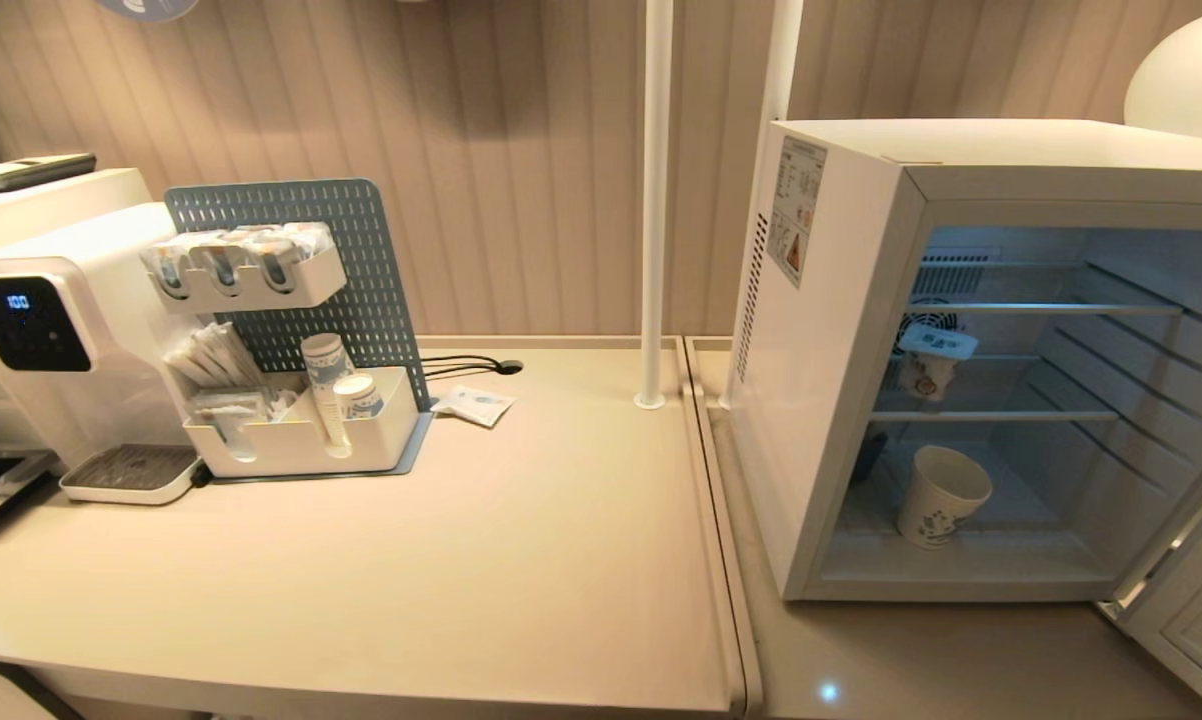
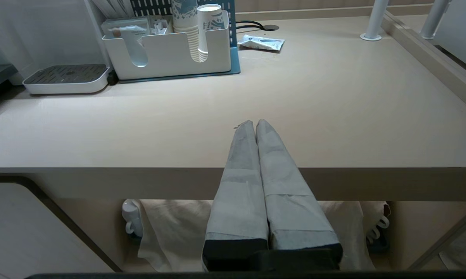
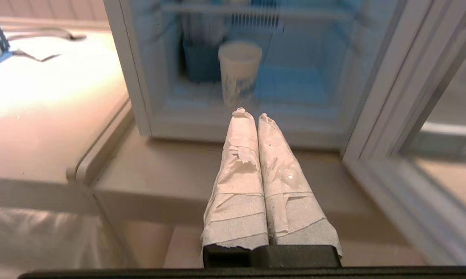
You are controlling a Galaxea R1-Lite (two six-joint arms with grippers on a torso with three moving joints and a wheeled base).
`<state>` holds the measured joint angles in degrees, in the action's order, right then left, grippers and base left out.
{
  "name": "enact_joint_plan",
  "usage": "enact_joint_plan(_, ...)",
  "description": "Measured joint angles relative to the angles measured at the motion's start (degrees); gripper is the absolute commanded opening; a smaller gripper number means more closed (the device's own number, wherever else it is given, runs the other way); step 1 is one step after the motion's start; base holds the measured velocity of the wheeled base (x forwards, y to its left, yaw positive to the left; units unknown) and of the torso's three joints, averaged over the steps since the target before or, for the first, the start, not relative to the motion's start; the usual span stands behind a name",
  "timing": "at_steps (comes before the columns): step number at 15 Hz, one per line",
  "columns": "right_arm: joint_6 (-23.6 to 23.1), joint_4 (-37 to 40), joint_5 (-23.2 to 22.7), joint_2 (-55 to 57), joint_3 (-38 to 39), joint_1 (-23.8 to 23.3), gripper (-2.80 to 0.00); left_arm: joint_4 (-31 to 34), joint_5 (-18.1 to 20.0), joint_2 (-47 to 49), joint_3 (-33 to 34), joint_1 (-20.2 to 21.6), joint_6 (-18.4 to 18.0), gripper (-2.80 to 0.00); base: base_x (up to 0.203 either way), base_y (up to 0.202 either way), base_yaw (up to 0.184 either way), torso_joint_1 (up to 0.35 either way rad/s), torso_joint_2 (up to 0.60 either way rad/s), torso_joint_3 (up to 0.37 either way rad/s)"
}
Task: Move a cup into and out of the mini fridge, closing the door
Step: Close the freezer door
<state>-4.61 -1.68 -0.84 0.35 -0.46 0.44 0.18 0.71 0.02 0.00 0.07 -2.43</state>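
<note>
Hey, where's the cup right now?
The cup stands upright on the fridge floor, under the lower wire shelf, on the right in the head view; the door is open.

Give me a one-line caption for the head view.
Cup stands on the floor of the open mini fridge, door swung wide.

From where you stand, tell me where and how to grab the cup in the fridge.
Grip the cup by its side wall, just below the rim, coming level through the fridge's open front. It stands upright on the floor under a wire shelf, which looks likely to block a reach from above.
</note>
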Motion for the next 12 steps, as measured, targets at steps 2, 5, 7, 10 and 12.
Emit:
enact_joint_plan(2, 0.7, 1.5, 0.0, -0.3, 0.3, 0.0, -2.80, 0.0, 0.0, 0.0, 0.0, 0.0, 0.0, -2.80, 0.000, 0.000, 0.000, 0.000, 0.00, 0.000)
enact_joint_plan(5, 1.1, 1.6, -0.1, -0.4, 0.4, 0.0, -2.80, 0.0, 0.0, 0.0, 0.0, 0.0, 0.0, -2.80, 0.000, 0.000, 0.000, 0.000, 0.00, 0.000)
enact_joint_plan(7, 0.5, 1.5, -0.2, -0.4, 0.5, 0.0, -2.80, 0.1, 0.3, 0.0, 0.0, 0.0, -1.1, -2.80, 0.000, 0.000, 0.000, 0.000, 0.00, 0.000)
enact_joint_plan(10, -0.3, 1.5, -0.1, -0.4, 0.5, 0.0, -2.80, 0.1, 1.0, 0.0, 0.0, 0.0, -5.7, -2.80, 0.000, 0.000, 0.000, 0.000, 0.00, 0.000)
enact_joint_plan(12, -0.9, 1.4, -0.1, -0.4, 0.5, 0.0, -2.80, 0.1, 1.0, 0.0, 0.0, 0.0, -5.7, -2.80, 0.000, 0.000, 0.000, 0.000, 0.00, 0.000)
